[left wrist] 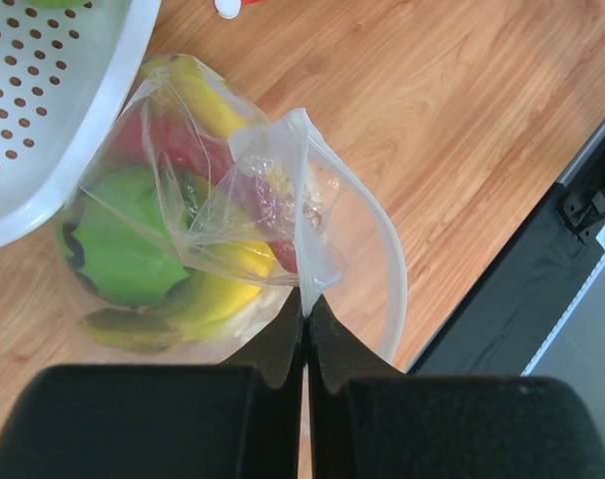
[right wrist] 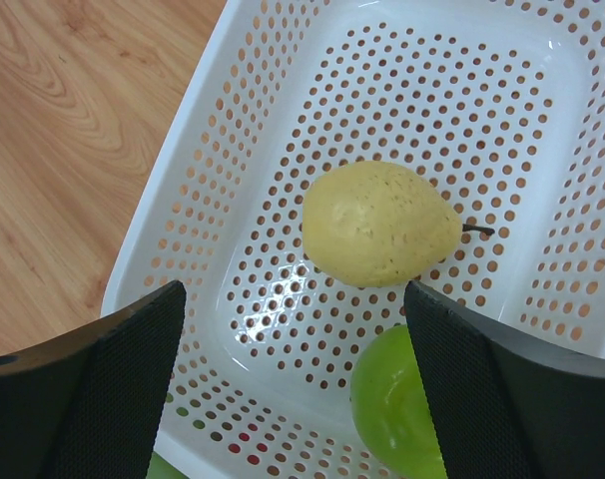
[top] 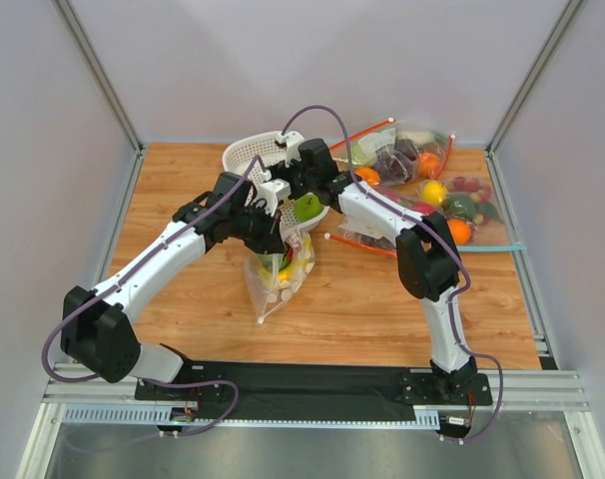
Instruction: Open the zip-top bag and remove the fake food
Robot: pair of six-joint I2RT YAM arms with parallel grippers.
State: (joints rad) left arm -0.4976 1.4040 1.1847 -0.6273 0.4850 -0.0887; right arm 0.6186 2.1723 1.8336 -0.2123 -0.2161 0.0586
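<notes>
Top external: left gripper is clenched on the top edge of the zip-top bag, which sits mid-table just in front of the white basket, lower end down on the wood. Yellow and green fake food shows through the plastic. Right gripper is over the basket, with a loose green apple showing beside it; finger state can't be told from here. Undotted bags of fruit lie at the far right, apart from the dotted one. Left wrist: fingers are pinched tight on a fold of the bag's rim, mouth partly gaping. Inside are a banana, a bagged apple and something red. Basket is just beside the bag at upper left. Right wrist: fingers are spread wide, released, above the basket. A yellowish round fruit and the loose green apple lie on the basket floor, nearly touching.
</notes>
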